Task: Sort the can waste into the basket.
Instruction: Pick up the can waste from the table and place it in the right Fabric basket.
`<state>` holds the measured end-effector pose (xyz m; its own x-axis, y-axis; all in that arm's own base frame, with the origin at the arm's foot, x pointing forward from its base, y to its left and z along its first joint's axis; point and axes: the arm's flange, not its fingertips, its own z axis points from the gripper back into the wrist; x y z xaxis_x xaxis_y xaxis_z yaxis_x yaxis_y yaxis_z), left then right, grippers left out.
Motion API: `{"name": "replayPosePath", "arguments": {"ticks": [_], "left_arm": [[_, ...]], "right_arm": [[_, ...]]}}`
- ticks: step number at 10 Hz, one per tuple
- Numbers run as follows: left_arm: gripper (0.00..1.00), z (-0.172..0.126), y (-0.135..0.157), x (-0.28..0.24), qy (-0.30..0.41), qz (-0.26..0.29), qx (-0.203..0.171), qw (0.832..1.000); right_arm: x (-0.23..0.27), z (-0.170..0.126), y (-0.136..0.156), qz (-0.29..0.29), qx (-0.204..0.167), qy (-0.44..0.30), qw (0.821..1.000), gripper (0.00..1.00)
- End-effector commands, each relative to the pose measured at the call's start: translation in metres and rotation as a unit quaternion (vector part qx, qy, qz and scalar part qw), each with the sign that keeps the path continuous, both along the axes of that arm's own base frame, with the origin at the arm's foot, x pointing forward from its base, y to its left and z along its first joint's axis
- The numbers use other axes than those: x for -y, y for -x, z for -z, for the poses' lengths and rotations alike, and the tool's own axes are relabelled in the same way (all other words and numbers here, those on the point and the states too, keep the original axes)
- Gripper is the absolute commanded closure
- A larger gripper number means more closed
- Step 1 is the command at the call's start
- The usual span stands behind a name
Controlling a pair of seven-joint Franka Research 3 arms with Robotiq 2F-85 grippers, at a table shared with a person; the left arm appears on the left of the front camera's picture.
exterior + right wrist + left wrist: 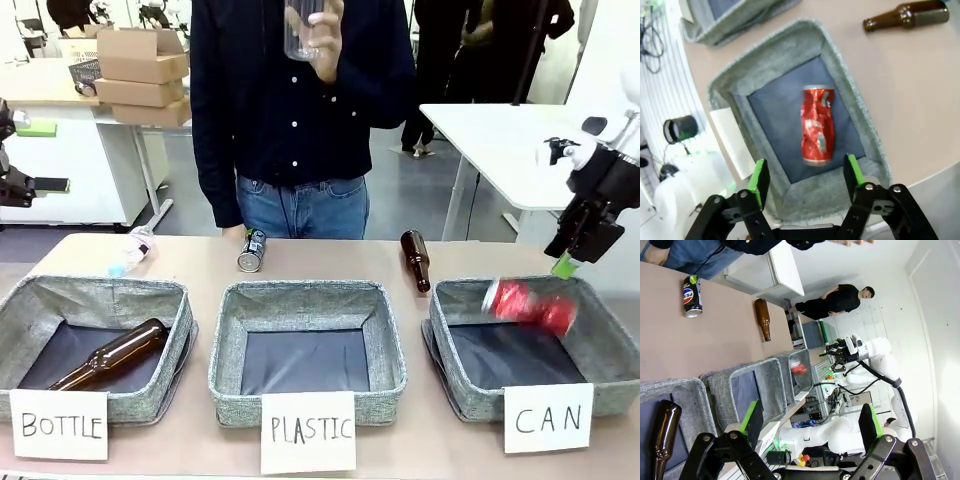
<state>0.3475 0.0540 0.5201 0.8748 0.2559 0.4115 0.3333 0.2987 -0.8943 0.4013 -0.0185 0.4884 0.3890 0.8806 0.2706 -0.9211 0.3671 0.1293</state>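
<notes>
Done: red can (pixel 530 303) falling into basket (pixel 600 345), right.
Remaining: black can (pixel 251 250) on worktop (pixel 330 265), far middle.
Right tool (pixel 805 167): open, empty, over basket.
Left tool (pixel 810 407): open, empty.

The red can (pixel 530 303) is blurred; the left wrist view crops a brown bottle (pixel 662 436).

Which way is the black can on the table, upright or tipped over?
Tipped over. The black can lies on its side on the table, with one silver end turned toward the front camera.
</notes>
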Motion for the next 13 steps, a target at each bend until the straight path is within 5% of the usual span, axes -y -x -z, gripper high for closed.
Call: {"name": "replayPosePath", "arguments": {"ticks": [1,6,7,8,9,10,13], "left_arm": [[0.0,-0.001,-0.001,0.002,0.01,0.001,0.015,1.0],[0.0,-0.001,-0.001,0.002,0.01,0.001,0.015,1.0],[0.0,-0.001,-0.001,0.002,0.01,0.001,0.015,1.0],[0.0,-0.001,-0.001,0.002,0.01,0.001,0.015,1.0],[0.0,-0.001,-0.001,0.002,0.01,0.001,0.015,1.0],[0.0,-0.001,-0.001,0.002,0.01,0.001,0.015,1.0],[0.0,-0.001,-0.001,0.002,0.01,0.001,0.015,1.0]], "right_arm": [[0.004,0.0,-0.01,-0.022,0.006,-0.02,1.0,0.0],[0.003,0.0,-0.012,-0.014,-0.002,-0.036,0.999,0.0],[0.002,-0.006,-0.013,0.008,-0.013,-0.073,0.997,0.0],[-0.004,-0.026,-0.015,0.108,-0.073,-0.203,0.971,0.0],[-0.014,-0.058,-0.013,0.3,-0.153,-0.42,0.843,0.0],[-0.01,-0.075,-0.005,0.323,-0.229,-0.502,0.769,0.0],[0.004,-0.081,-0.017,0.461,-0.365,-0.539,0.602,0.0]]}}
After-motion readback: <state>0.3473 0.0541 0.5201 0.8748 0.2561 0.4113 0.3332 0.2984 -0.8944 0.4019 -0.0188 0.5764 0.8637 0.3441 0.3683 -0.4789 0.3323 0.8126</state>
